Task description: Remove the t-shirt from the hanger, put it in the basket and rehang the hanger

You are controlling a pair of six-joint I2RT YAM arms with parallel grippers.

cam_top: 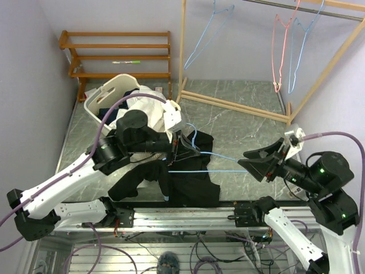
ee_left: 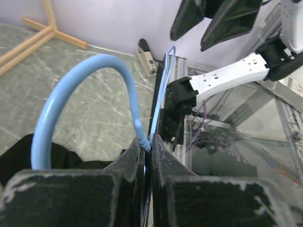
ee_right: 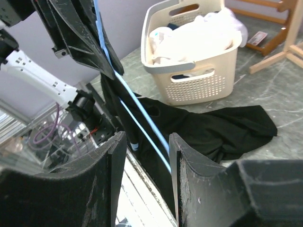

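Two grippers are set at opposite ends of a blue hanger (ee_left: pixel 102 60). The left gripper (ee_left: pixel 147 147) is clamped on the wire just below the hook, evidently so that the frame is kept lifted. The right gripper (ee_right: pixel 147 137) is partly open, with the hanger's far end lying untouched between its fingers, apparently ready to be seized. The black t-shirt (ee_right: pixel 213 127) is seen hanging from the frame and spilling onto the table (cam_top: pixel 239 123), beside a basket (ee_right: pixel 199 85).
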